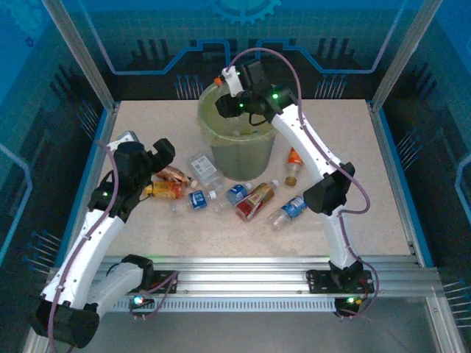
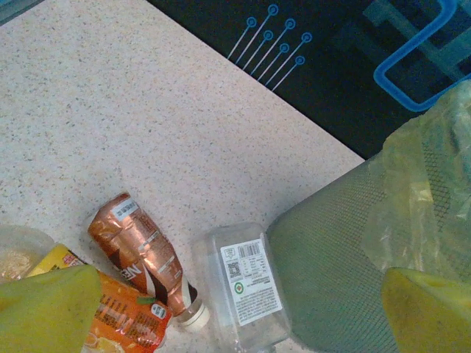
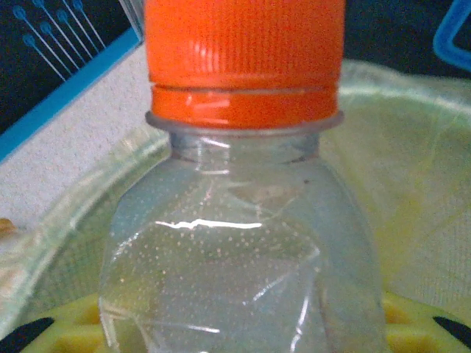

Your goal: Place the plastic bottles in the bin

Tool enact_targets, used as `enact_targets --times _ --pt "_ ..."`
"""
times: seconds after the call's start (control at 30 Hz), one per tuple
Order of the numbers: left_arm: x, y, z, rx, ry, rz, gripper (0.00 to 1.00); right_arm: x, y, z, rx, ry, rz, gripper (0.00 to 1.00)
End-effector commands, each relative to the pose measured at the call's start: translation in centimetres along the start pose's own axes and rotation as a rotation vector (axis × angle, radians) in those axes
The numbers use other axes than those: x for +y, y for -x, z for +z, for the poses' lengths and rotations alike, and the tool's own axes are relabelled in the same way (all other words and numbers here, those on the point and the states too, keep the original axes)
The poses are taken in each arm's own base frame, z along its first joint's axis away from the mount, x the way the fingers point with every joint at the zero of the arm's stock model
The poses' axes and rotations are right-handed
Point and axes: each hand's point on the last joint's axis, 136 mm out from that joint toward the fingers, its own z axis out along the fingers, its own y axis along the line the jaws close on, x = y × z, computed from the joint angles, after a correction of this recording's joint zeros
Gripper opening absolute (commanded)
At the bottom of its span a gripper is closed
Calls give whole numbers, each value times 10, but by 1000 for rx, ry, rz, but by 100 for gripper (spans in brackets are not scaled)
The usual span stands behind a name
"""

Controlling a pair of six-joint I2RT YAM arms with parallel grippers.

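Plastic bottle (image 3: 243, 250): clear, crinkled, orange-capped

speckled beige table (image 1: 147, 125) enclosed by blue circuit-patterned walls (image 1: 147, 29) and aluminium posts (image 1: 80, 51).

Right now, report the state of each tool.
Left tool: open, holding nothing.
Right tool: closed on an orange-capped bottle above the bin.

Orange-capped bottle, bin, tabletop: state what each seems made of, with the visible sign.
Orange-capped bottle: clear thin plastic, glossy; creases and sharp highlights. Bin: probably matte olive plastic, finely textured wall; its liner is wrinkled translucent film. Tabletop: speckled beige, stone-look, perhaps laminate.
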Motion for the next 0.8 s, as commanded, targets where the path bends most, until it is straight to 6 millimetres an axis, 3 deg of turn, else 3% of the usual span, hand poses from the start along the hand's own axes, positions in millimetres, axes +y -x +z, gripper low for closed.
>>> enact_targets --times 0.0,0.27,0.5,0.77 --pt "12 -6 0 9 32 -35 99 -2 -12 3 52 15 -22 29" --pt "22 -14 3 24 61 -64 99 -16 -38 22 142 -26 -28 36" --pt "34 -25 5 50 96 -74 99 -26 -57 33 205 -55 -29 52" --pt "59 -54 7 116 155 -109 99 -30 -63 37 223 -65 -32 72"
